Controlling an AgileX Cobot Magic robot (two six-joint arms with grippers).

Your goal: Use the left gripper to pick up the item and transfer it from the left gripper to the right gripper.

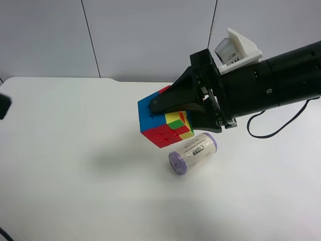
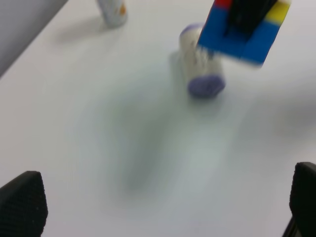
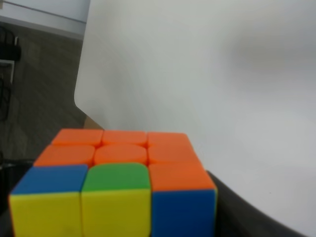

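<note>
Right gripper (image 1: 168, 108) clamps cube (image 1: 163, 134) midair near roll (image 1: 193, 153); left gripper (image 2: 163, 207) spread wide, empty, well apart.

Blurred cube (image 2: 232, 39) near purple-ended roll (image 2: 203, 79); left tool (image 2: 163, 200), fingertips wide apart.
</note>
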